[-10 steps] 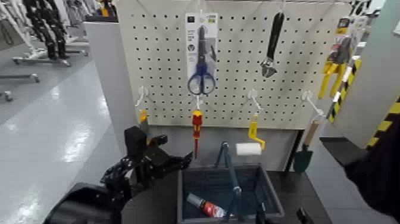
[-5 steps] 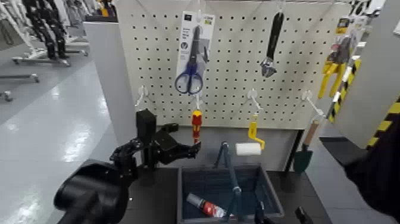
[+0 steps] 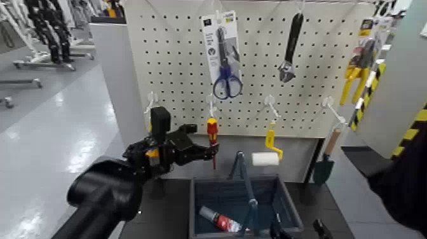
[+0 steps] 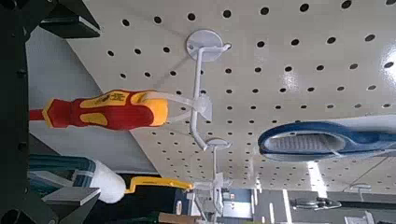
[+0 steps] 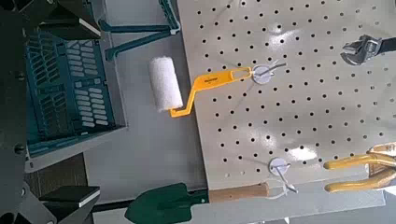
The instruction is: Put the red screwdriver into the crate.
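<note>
The left gripper (image 3: 206, 150) sits by the hanging red-and-yellow-handled slim screwdriver (image 3: 212, 131); jaws seemingly parted around it, grip unclear, above the dark blue-grey slatted plastic crate (image 3: 287, 203).

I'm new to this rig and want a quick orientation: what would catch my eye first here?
The left tool is raised to the pegboard, its fingers open right beside the red screwdriver, which hangs from a hook. Below stands the crate, holding a red-and-white tube. On the board, blue-handled scissors in their pack hang above, and a yellow-handled paint roller to the right.
</note>
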Tool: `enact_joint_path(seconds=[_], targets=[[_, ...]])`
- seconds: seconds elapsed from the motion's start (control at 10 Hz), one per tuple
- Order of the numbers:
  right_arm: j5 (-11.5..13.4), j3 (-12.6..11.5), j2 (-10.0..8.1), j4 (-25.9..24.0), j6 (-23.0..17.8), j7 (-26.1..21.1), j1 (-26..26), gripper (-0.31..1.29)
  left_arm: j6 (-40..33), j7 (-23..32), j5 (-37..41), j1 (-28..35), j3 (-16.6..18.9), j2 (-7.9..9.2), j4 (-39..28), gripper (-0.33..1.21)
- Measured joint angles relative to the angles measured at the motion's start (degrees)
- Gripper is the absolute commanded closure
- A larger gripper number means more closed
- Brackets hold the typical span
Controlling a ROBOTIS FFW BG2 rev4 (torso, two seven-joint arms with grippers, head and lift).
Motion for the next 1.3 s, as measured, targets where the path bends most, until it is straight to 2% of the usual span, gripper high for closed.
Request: enact_joint_path(seconds=[0.2,0.3,0.4,0.5,0.6,0.8,1.3], targets=[[-0.14,0.16,0.0,0.15,-0.09,0.0,-0.15,0.13,-1.31,-1.01,1.12,-2.64,-1.92,-0.36,3.07,0.13],[-0.15,0.24,-0.05,0.16,-0.1,0.0,-0.24,0.13,-2.13,-1.19,1.91,-3.53,-2.58,-0.55,4.51,0.19],[-0.17,0.28,-0.07,0.18,-0.1,0.0,-0.31,0.13,-2.56,-1.3,2.37,-4.14,-3.04,-0.69,5.48,0.42],[-0.21,0.3,-0.08,0.24,-0.12,0.0,-0.33,0.13,-2.19,-1.33,2.53,-4.52,-3.39,-0.76,5.86,0.9],[-0.22,0.3,-0.07,0.25,-0.17,0.0,-0.33,0.13,-1.25,-1.29,2.78,-4.76,-3.66,-0.82,6.0,1.06],[-0.23,0.24,-0.06,0.26,-0.25,0.0,-0.33,0.13,-0.55,-1.03,3.32,-4.87,-4.04,-0.91,6.1,1.19],[-0.33,-0.02,-0.04,0.26,-0.36,0.0,-0.14,0.13,-0.77,-0.97,3.37,-4.23,-3.21,-1.01,5.39,1.19]])
